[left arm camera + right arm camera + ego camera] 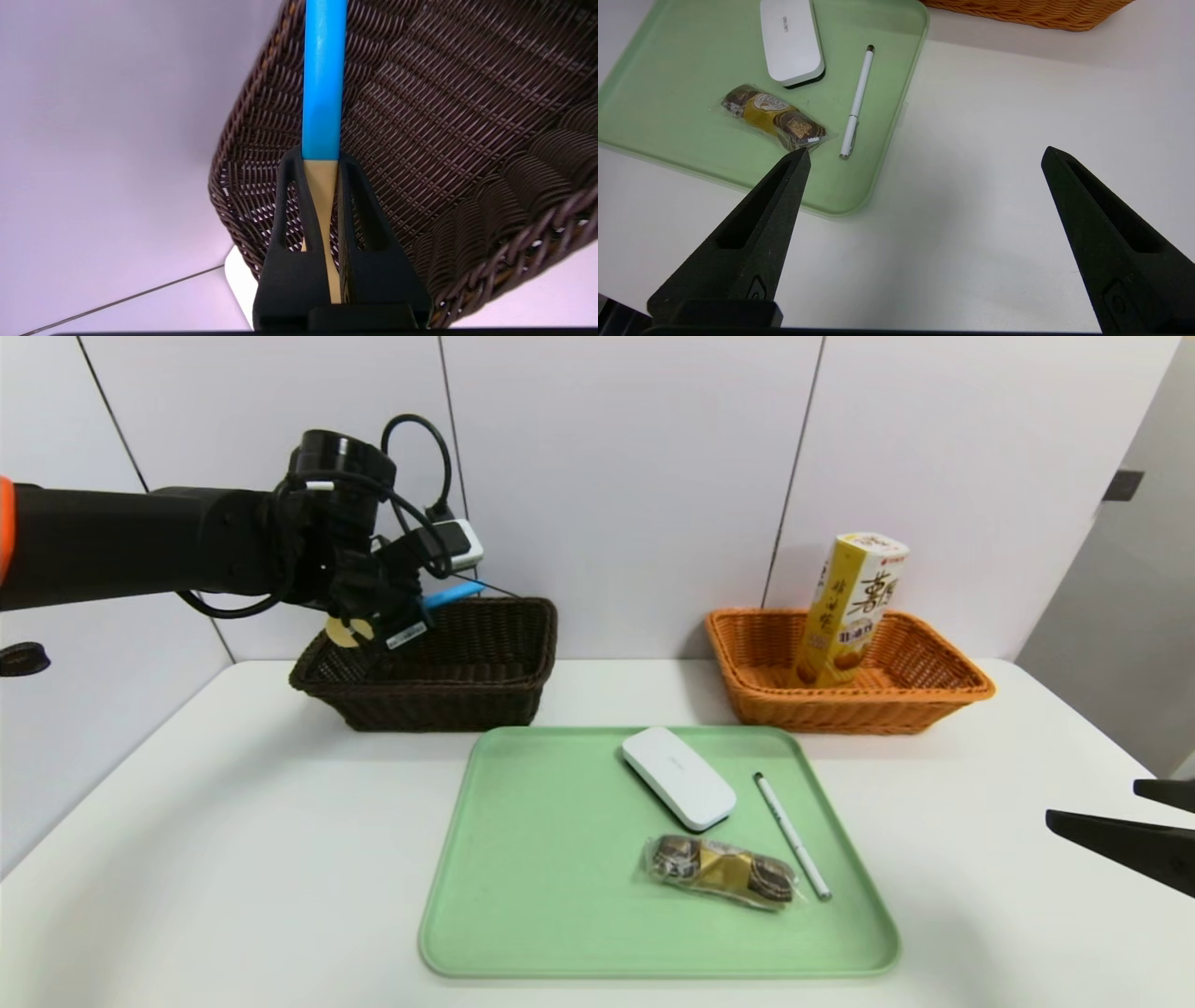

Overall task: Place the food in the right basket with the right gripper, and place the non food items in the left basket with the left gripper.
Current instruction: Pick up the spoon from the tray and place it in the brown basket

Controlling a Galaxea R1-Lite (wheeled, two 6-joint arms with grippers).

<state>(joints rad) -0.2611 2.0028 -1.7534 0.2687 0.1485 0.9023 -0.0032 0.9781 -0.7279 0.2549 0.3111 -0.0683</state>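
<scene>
My left gripper (420, 605) hangs over the back-left part of the dark brown left basket (467, 695), shut on a slim tool with a blue handle (322, 70) and a tan end. The blue part sticks out past the fingertips over the basket's weave (444, 116). On the green tray (541, 859) lie a wrapped chocolate snack (721, 870), a white flat case (679, 777) and a white pen (792, 835). A yellow snack box (850, 611) stands in the orange right basket (943, 695). My right gripper (1092, 803) hovers open to the right of the tray, holding nothing.
In the right wrist view the snack (773, 116), pen (857, 100) and case (791, 42) lie on the tray (668, 70), beyond my open right gripper (924, 151). The orange basket (1031, 11) edge shows farther off. White table surrounds the tray; a wall stands behind the baskets.
</scene>
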